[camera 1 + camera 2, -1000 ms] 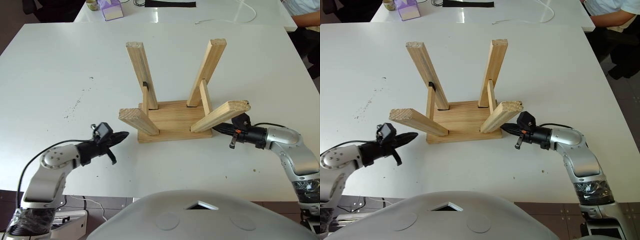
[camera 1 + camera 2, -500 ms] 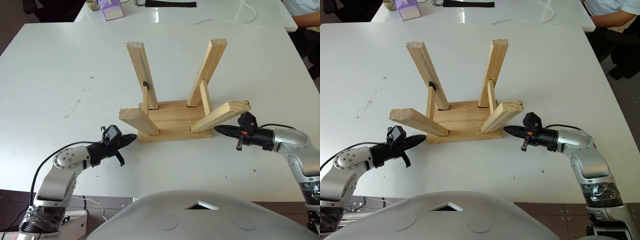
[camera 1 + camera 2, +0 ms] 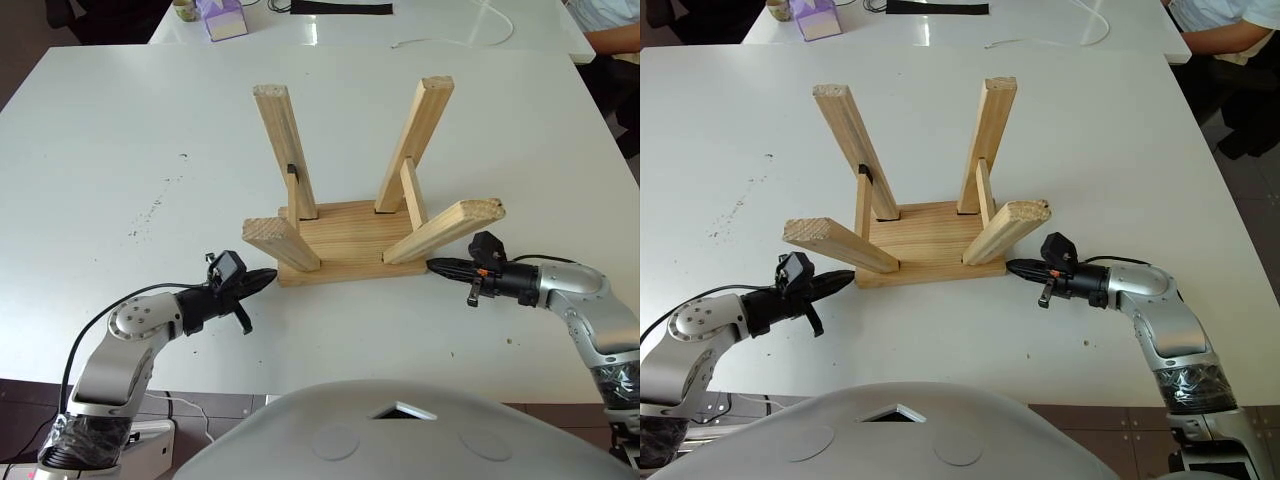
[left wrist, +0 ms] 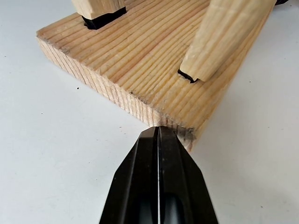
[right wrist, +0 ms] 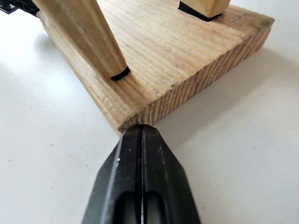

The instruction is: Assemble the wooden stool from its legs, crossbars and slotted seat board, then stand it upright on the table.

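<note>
stool: upside down near the middle of the table (image 3: 120, 130). The stool (image 3: 345, 240) has its seat board (image 3: 340, 250) flat on the tabletop. All four legs (image 3: 285, 150) stick up and splay outward, and the crossbars (image 3: 410, 195) are slotted in between them.

seat board axis: the long side runs left to right across the robot's front, so the near long edge faces the robot.

where it sits vs the tools: the board is right between the two grippers, one at each near corner, so it lies forward and inward from both tips.

nearer arm: honestly a tie. In the wrist views each tip is right at its corner, but I can't tell if it's touching or just a hair off.

left gripper (image 3: 268, 273): fingers pressed together into one point and holding nothing. It's low by the tabletop, aimed at the near-left corner's bottom edge.

right gripper (image 3: 432, 264): same deal, fingers pressed together and empty, nosing the near-right corner.

my read: assembly looks done and only the flip upright is left. That probably hinges on both tips staying level on opposite corners, or the board will likely skid sideways.
</note>
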Tool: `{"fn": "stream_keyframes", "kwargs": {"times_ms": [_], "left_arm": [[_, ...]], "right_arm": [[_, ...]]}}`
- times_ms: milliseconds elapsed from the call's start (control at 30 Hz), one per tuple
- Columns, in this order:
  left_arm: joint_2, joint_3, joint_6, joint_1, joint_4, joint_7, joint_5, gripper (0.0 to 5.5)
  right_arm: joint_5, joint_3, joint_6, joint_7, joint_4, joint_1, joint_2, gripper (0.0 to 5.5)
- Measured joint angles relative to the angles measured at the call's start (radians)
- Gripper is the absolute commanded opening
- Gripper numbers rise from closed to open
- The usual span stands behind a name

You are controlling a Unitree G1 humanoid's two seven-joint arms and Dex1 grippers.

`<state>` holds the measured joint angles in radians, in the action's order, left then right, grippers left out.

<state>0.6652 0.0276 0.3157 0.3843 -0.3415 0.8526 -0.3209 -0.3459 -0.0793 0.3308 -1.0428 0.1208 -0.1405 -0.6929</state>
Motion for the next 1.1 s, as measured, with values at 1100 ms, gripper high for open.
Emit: {"fn": "stream_keyframes", "kwargs": {"times_ms": [1100], "left_arm": [[0.033,0.266,0.208,0.213,-0.358,-0.051,-0.251,0.01]], "right_arm": [[-0.258,0.204,0.242,-0.03,0.368,-0.185,-0.114,0.0]]}}
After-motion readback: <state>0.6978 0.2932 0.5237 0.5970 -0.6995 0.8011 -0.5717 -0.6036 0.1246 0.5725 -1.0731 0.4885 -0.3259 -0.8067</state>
